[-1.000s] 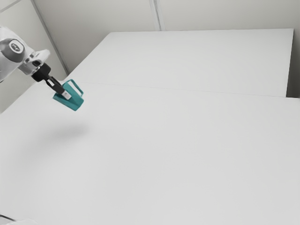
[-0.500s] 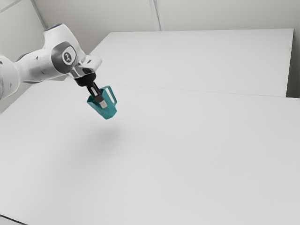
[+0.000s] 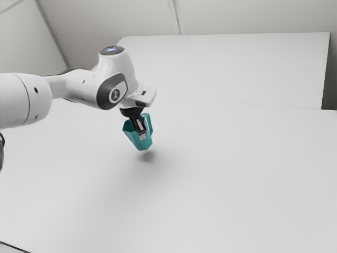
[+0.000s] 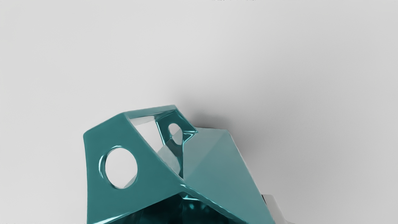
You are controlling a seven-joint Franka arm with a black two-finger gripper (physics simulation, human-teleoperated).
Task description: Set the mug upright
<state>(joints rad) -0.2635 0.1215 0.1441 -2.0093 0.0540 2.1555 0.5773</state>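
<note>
The gripper (image 3: 141,136) clasps the teal mug (image 3: 144,145), tilted, between its fingers above the white table (image 3: 221,179).

My arm (image 3: 63,89): glossy white, rounded | front joint (image 3: 118,68): dark cap (image 3: 111,50) with bluish mark, twelve o'clock; charcoal patch (image 3: 105,96), pale-ringed logo (image 3: 115,95), six o'clock | gripper (image 3: 141,135): black

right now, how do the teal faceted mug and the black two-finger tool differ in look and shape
The teal faceted mug is glossy teal; the black two-finger tool is mostly black with pale tips. The mug is broad and hollow with a handle, while the tool is slim. Both lean above the white table, the tool shut on the mug.
</note>
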